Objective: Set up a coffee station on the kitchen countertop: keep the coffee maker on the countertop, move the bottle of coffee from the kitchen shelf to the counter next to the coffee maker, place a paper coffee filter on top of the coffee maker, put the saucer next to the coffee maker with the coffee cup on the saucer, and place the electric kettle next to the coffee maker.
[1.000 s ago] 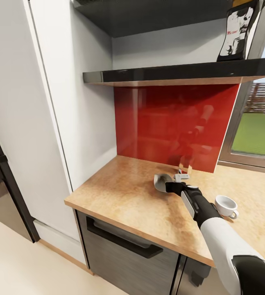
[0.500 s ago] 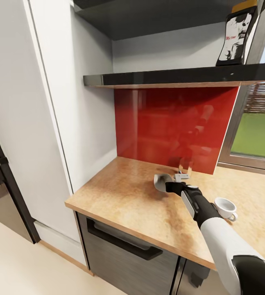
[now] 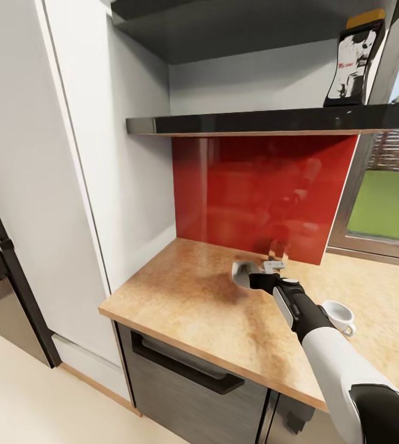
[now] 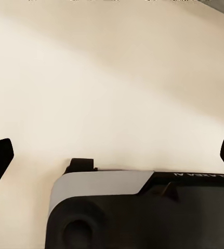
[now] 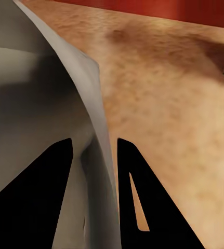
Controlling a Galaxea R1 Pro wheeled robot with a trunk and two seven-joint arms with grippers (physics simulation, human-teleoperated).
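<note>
A tall white cabinet (image 3: 69,154) rises at your left, closing off that side of the speckled tan surface (image 3: 187,296). Behind the surface, a glossy red backsplash (image 3: 255,185) forms the far wall, and a dark shelf (image 3: 267,117) overhangs it. The bottle of coffee (image 3: 354,60), a black-and-white printed pack, stands on the shelf's right end. A window (image 3: 387,203) is at the far right. The left half of the surface lies open up to its near edge. Your right tool (image 3: 248,275) is clenched on the paper coffee filter (image 5: 44,98), a thin grey curved sheet pinched between its fingers, low over the surface near the backsplash. A small white coffee cup (image 3: 338,314) sits right of the arm. Your left tool's (image 4: 112,155) fingertips are spread apart, released, over pale floor (image 4: 112,78).
</note>
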